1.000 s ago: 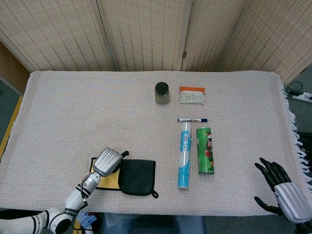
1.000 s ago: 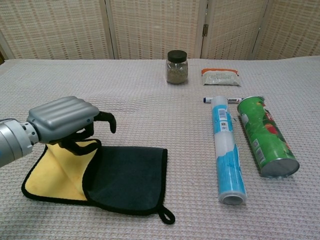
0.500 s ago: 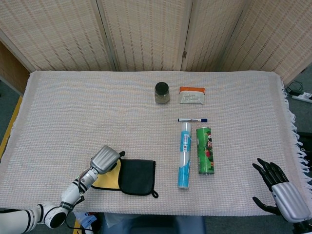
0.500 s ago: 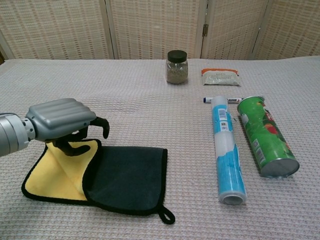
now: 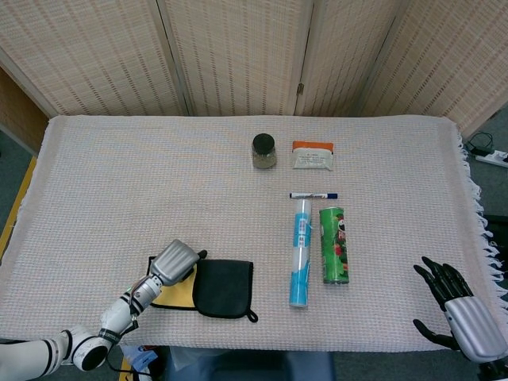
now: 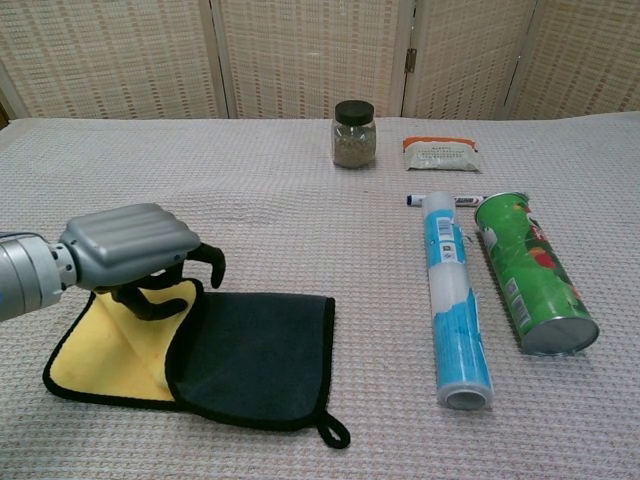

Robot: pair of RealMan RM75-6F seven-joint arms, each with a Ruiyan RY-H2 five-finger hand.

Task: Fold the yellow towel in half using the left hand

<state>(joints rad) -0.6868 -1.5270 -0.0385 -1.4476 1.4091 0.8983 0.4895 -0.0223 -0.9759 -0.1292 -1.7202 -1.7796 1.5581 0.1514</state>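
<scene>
The towel [image 6: 150, 340] lay at the near left of the table [image 5: 119, 175], partly folded, dark side up. The left hand [image 6: 135, 250] hung over its yellow edge, fingers curled, holding nothing I could see, maybe ready to grab

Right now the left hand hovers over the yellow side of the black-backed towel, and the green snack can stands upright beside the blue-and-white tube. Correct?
Not quite: the green cylindrical snack can lies on its side, parallel to the blue-and-white tube, as the chest view shows. The rest holds: the left hand is over the yellow side of the black-backed towel.
</scene>
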